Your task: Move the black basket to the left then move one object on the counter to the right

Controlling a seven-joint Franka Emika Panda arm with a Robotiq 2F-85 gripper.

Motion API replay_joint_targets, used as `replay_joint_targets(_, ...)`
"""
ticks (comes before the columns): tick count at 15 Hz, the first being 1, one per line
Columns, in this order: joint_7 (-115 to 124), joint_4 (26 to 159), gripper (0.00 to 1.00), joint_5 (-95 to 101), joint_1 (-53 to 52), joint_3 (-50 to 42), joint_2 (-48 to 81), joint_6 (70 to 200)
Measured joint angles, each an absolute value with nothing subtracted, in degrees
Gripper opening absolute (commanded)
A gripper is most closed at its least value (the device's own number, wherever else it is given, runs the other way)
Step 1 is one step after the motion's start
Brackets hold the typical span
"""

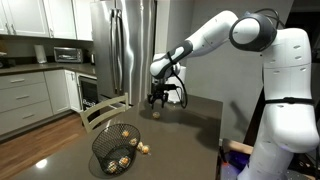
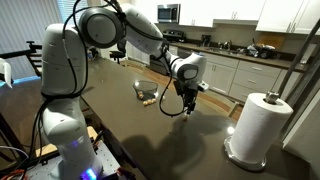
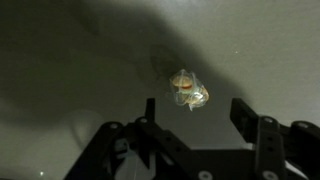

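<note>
The black basket of wire mesh stands tilted near the front of the dark counter, with small pale objects in it and beside it. It also shows in an exterior view beyond the arm. A small pale object in a clear wrapper lies alone on the counter; it also shows in an exterior view. My gripper is open and empty, hovering just above this object without touching it. The gripper shows in both exterior views.
A white paper towel roll stands upright on the counter close to the gripper. A wooden chair back rises at the counter's edge. A steel fridge and white cabinets stand behind.
</note>
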State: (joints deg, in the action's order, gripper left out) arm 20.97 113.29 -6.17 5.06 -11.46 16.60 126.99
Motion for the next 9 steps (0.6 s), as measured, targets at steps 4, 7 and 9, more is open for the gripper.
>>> replay_joint_targets(4, 20.96, 113.31, 1.00, -6.13, 4.86, -11.01, 16.05, 127.83)
replay_joint_targets(7, 20.94, 113.50, 1.00, -6.12, 4.48, -10.34, 15.04, 128.35)
replay_joint_targets(9, 20.83, 113.78, 1.00, -6.12, 4.25, -9.65, 14.17, 128.41)
